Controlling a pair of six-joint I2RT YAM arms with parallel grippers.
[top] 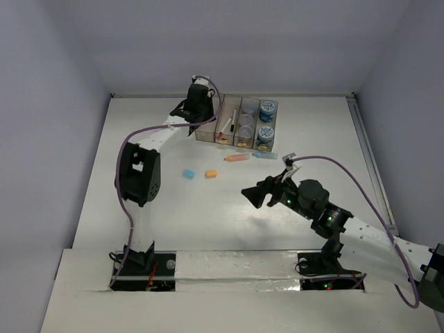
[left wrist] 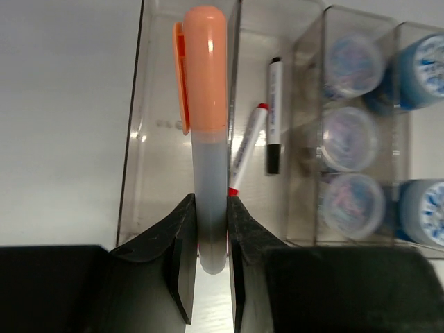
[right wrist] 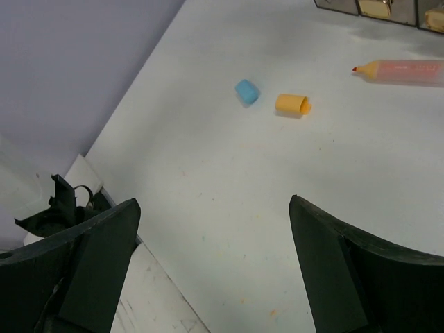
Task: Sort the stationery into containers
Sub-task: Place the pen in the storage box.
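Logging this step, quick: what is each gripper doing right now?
Left gripper: shut on the orange-capped marker.
Right gripper: open, holding nothing.

In the left wrist view the black body of the left gripper [left wrist: 210,201] hides the near ends of the containers [left wrist: 142,173], the lower end of the orange-capped marker [left wrist: 208,139] shows plainly between its fingers [left wrist: 182,236], and the right edge cuts through the blue-patterned jars [left wrist: 424,66]. From above we cannot see that gripper's jaws, nor read the yellow labels [top: 243,144]. In the right wrist view the uncapped marker [right wrist: 406,71] runs off the right edge, the containers show only as corners at the top, and the bottom edge cuts the fingers of the right gripper [right wrist: 215,202].
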